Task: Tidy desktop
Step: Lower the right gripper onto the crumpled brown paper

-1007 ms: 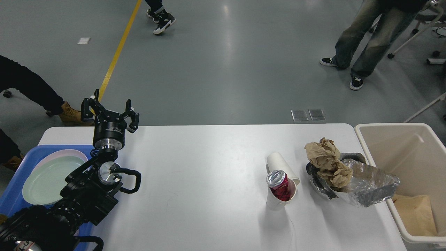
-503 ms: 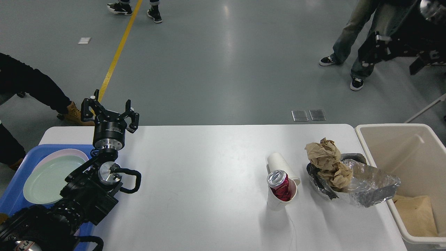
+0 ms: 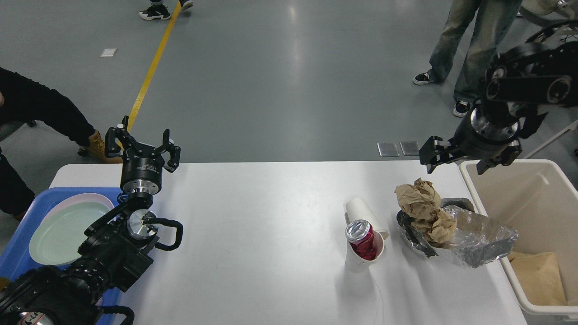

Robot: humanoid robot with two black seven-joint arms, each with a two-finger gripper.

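The counter [image 3: 271, 234] fills the lower part of the head view, with the rubbish gathered near its right end: a white paper cup [image 3: 361, 259] holding a red can [image 3: 362, 239], a second cup [image 3: 361, 211] lying behind it, and crumpled brown paper [image 3: 424, 207] on a foil tray [image 3: 478, 237]. These look light and soft (the foil probably bends easily), so I would take the paper from above at its thick middle. The right gripper [image 3: 456, 155] hangs open above the paper, beside the beige bin [image 3: 519, 189]. The left gripper [image 3: 143, 145] is open and empty, near the blue tray [image 3: 27, 205].
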